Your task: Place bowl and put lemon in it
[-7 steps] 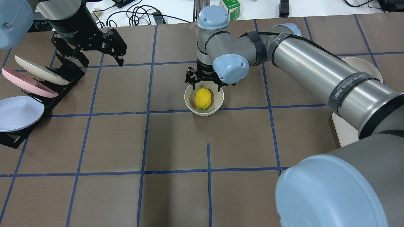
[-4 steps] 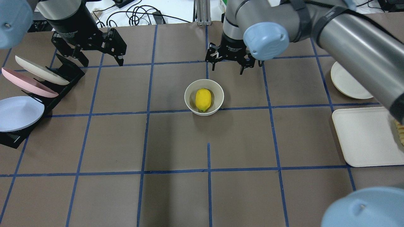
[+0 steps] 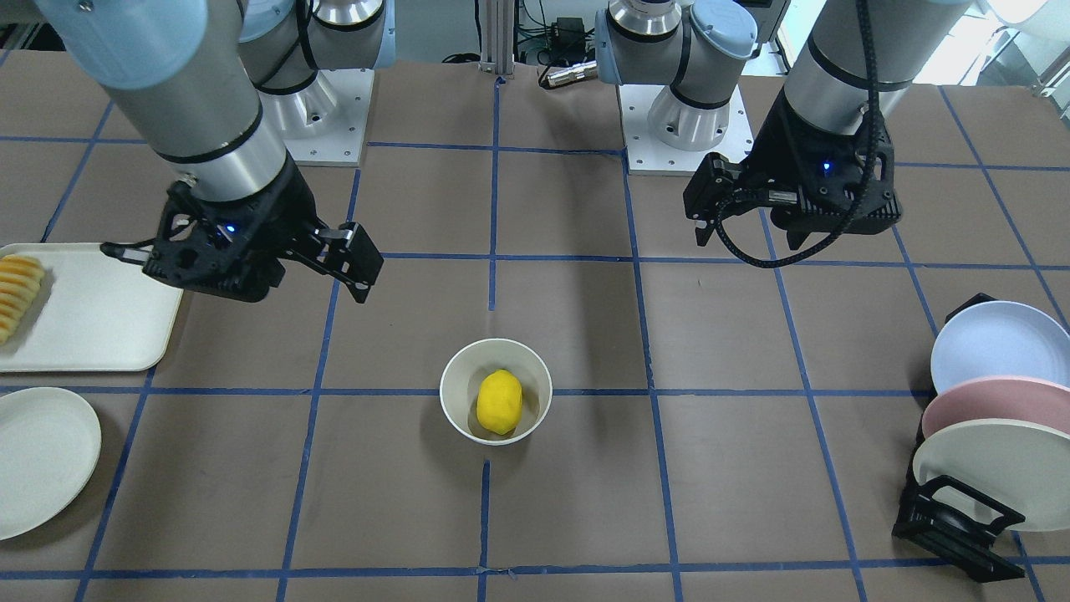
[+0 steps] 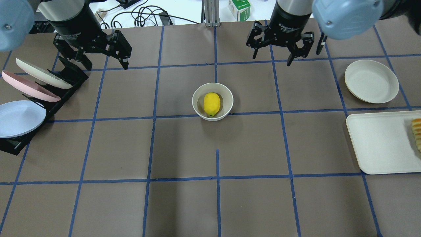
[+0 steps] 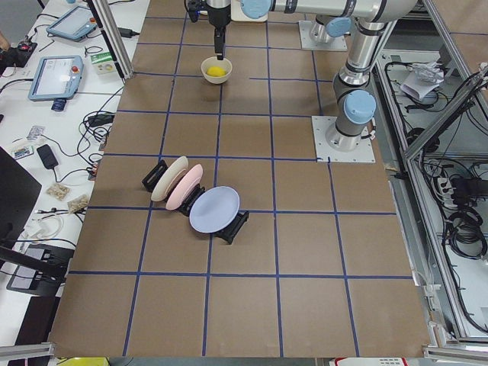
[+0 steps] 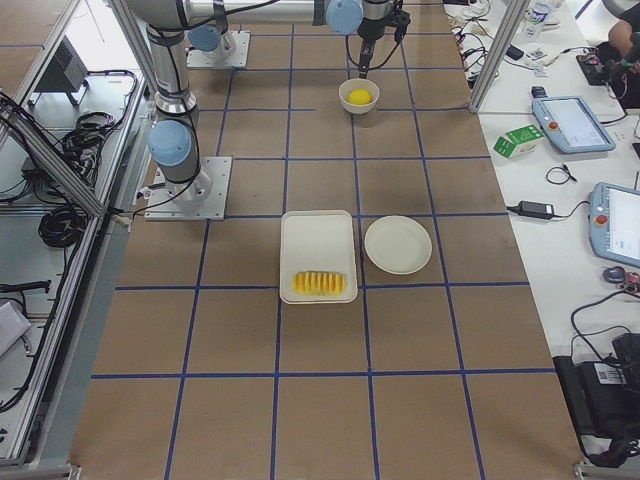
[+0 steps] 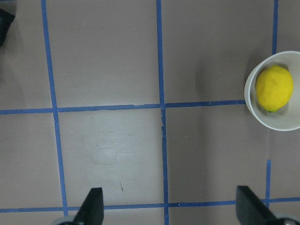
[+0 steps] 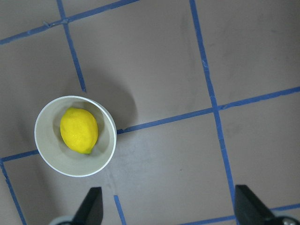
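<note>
The off-white bowl (image 4: 196, 98) stands upright near the middle of the table, and the yellow lemon (image 4: 211, 103) lies inside it. My right gripper (image 4: 271, 60) is open and empty, raised above the table beyond and to the right of the bowl. My left gripper (image 4: 107, 67) is open and empty at the left, above bare table between the plate rack and the bowl. The bowl (image 8: 111, 140) and lemon (image 8: 78, 130) show in the right wrist view, clear of the open fingers. They also show at the right edge of the left wrist view: bowl (image 7: 251, 108), lemon (image 7: 273, 88).
A black rack (image 4: 67, 77) at the left holds cream, pink and blue plates. A flat cream plate (image 4: 371, 81) lies at the right. In front of it is a white tray (image 4: 381, 141) with sliced food (image 4: 417, 133) at its right edge.
My right gripper has risen from just over the bowl and drawn back up and to the right, open. The lemon stays in the bowl. The left arm has not moved.
</note>
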{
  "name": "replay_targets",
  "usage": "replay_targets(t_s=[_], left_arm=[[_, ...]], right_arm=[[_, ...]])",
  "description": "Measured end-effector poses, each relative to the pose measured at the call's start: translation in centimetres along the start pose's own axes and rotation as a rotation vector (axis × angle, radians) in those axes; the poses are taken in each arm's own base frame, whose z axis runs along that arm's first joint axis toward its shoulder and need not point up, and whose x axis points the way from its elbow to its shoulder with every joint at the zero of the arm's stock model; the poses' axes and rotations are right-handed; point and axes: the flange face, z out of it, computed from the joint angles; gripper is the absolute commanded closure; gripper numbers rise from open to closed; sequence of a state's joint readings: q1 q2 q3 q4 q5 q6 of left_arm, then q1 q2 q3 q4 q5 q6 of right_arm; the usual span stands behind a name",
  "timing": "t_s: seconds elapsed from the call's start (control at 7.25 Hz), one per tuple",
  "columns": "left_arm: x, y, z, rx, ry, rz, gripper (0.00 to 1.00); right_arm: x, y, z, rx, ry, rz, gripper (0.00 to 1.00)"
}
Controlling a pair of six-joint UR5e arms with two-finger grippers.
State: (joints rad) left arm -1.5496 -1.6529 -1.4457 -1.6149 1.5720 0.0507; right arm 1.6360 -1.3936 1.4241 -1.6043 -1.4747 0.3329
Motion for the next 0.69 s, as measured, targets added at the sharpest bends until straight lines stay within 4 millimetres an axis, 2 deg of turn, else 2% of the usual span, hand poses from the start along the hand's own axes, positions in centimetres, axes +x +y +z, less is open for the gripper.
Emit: replay_targets(t_s=[0.14, 0.28, 0.41, 0.69], left_arm=[[0.0, -0.1, 0.1, -0.002, 0.001, -0.002, 0.00], [0.0, -0.2, 0.2, -0.002, 0.001, -0.005, 0.00], [0.0, -0.2, 0.2, -0.003, 0.000, -0.005, 0.00], [0.0, -0.4, 0.4, -0.007, 0.000, -0.007, 0.00]], right_arm=[[2.3, -0.2, -1.0, -0.013, 0.012, 0.029, 0.00], [3.7, -0.1, -2.0, -0.013, 0.019, 0.031, 0.00], [4.4, 0.3, -2.8, -0.006, 0.023, 0.017, 0.00], [5.5, 0.9, -2.5, 0.004, 0.099, 0.007, 0.00]])
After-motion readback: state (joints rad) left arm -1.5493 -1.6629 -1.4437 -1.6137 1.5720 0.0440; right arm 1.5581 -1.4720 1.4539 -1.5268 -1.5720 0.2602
